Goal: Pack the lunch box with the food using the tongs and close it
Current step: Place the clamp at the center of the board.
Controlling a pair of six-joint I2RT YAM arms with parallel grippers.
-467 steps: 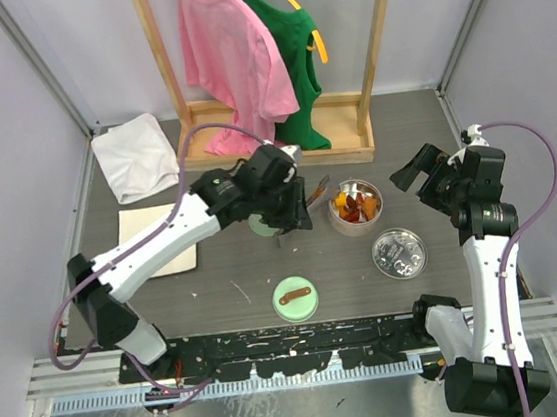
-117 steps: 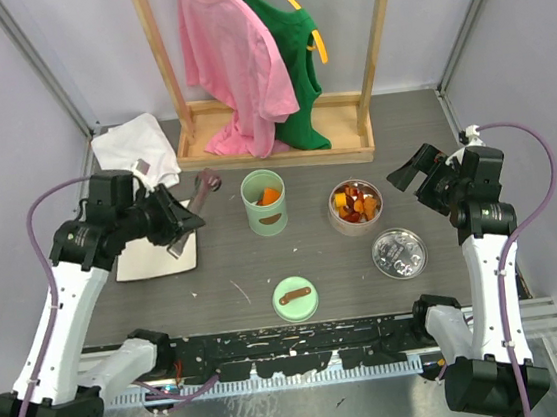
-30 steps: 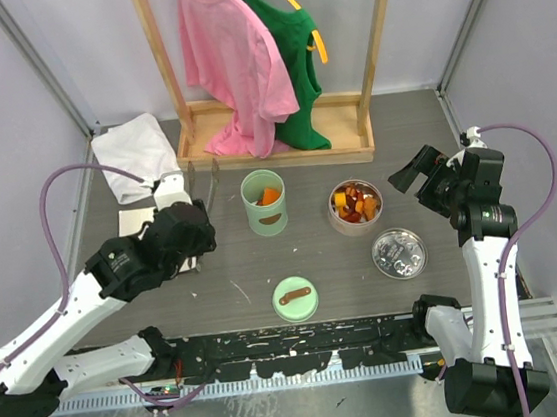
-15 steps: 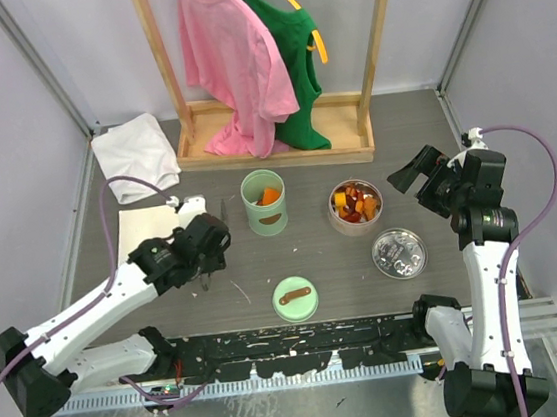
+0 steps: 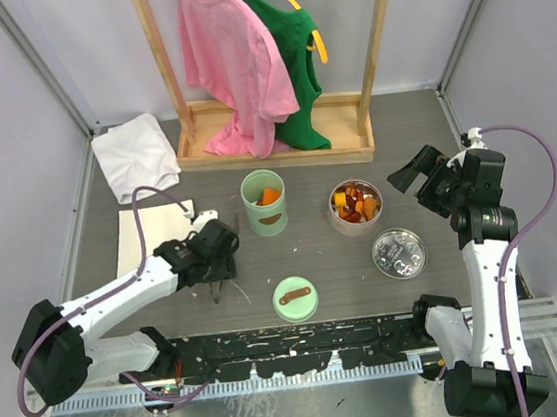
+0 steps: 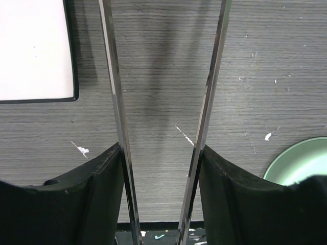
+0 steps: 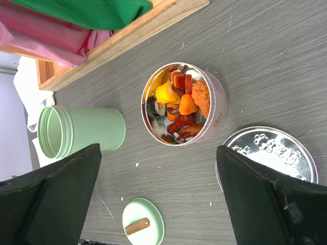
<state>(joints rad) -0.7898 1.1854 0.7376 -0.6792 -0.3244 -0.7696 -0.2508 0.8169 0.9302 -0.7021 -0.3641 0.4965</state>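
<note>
The green lunch box (image 5: 264,203) is seen upright and uncovered with only a few orange pieces inside. Most of the food (image 5: 355,202) is found in the metal tin (image 5: 341,227) beside it and the green lid (image 5: 295,298) lies apart, so most packing and the closing are judged undone. The tongs (image 6: 115,92) are pinched low over the table (image 5: 336,272) by the left gripper (image 6: 161,148), their arms sprung against its fingers; the right gripper (image 7: 157,153) is spread wide, empty, above the tin.
</note>
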